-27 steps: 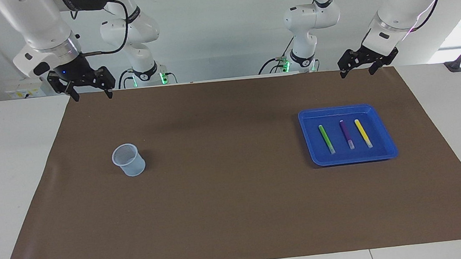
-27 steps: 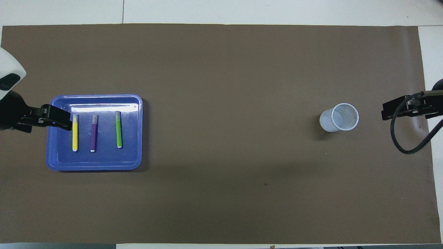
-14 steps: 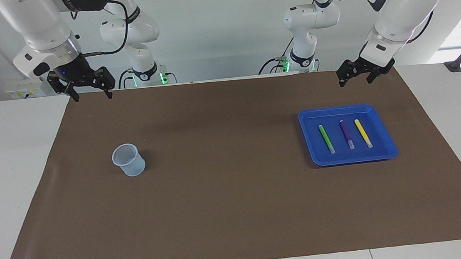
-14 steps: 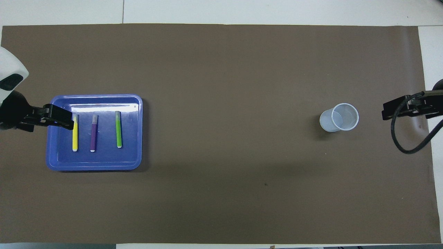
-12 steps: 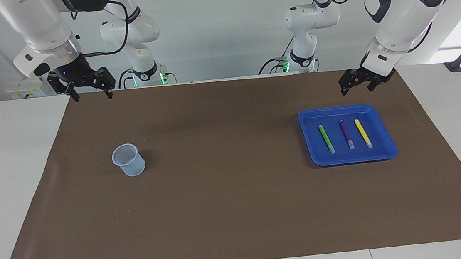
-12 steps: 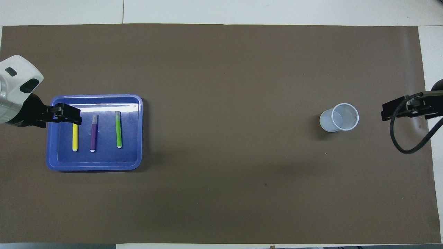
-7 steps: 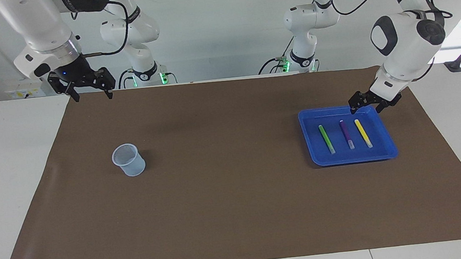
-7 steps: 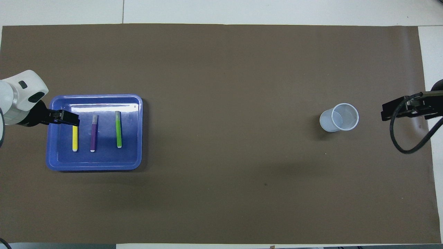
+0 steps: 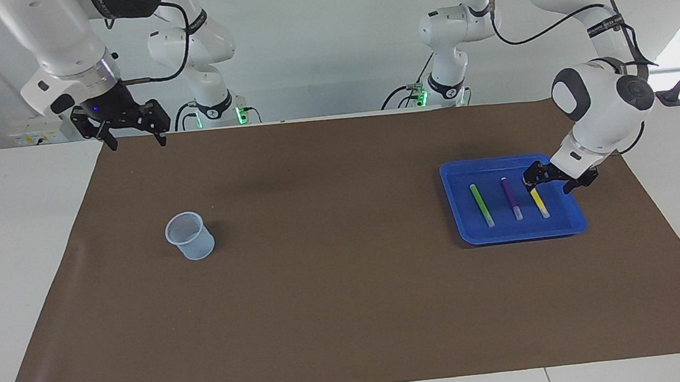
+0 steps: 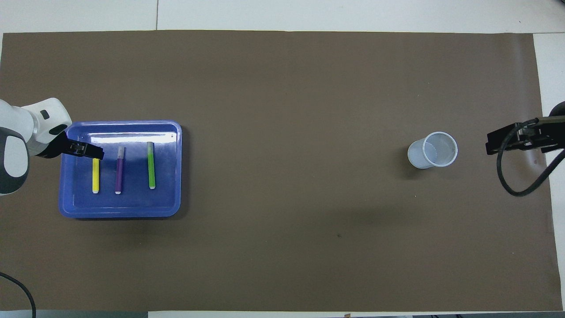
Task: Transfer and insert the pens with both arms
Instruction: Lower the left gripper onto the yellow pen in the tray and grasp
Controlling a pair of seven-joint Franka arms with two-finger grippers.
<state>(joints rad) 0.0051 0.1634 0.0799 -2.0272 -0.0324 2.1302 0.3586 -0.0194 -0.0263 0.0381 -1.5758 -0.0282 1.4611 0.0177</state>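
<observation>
Facing view: left gripper [image 9: 550,183], fingers apart, hangs low over the slim yellow marker pen [image 9: 538,201] lying in the blue plastic tray [image 9: 573,212]; right gripper [image 9: 131,137] waits, fingers spread.

Two white jointed arms [image 9: 600,100], silver wrist ring, black cables, black pincers [image 9: 129,132]

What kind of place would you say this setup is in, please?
Most likely a robotics lab bench. Two large white arms work over a table under a brown mat, their green-lit bases stand behind it, and the props are staged: a blue tray of marker pens and a cup.
</observation>
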